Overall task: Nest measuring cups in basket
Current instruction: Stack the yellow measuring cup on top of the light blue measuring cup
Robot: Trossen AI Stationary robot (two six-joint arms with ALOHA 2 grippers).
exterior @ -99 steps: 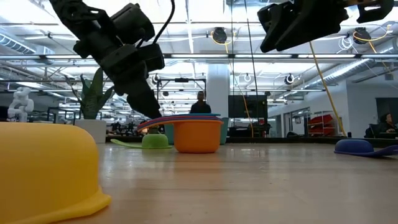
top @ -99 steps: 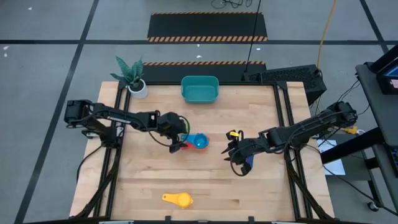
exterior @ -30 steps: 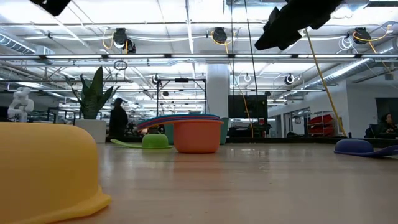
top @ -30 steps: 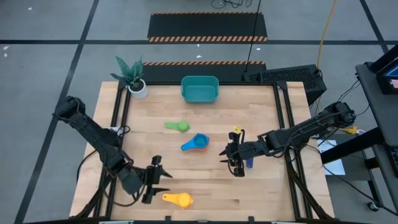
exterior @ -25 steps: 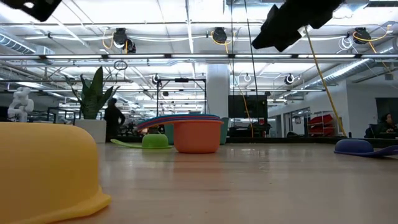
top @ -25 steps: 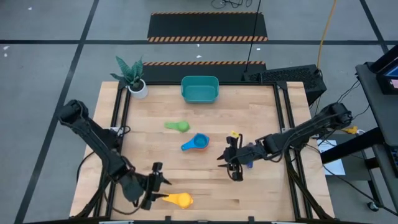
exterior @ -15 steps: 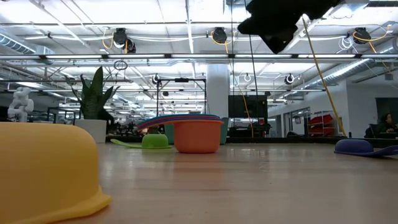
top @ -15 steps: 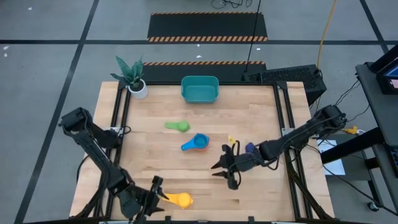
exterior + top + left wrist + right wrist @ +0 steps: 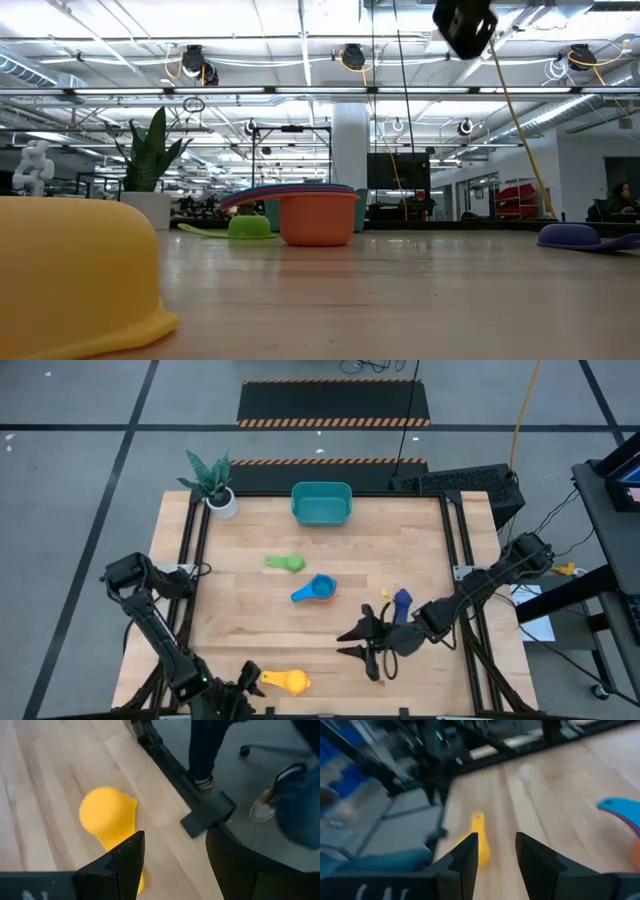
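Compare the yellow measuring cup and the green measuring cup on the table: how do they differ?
The yellow measuring cup lies near the table's front edge, just beside the left gripper; the green measuring cup lies farther back, nearer the teal basket, with no gripper close. In the high view the yellow handle points left, as does the green one. Both lie bowl-down on the wood, outside the basket.

place: robotics lab | evidence: taped concrete floor (image 9: 80, 470); ceiling trusses (image 9: 300, 92); distant workstations

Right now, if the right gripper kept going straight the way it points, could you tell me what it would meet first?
Most likely the yellow measuring cup: the right gripper, jaws open, points straight at it across bare table. Depth is unclear, so it might pass above the cup.
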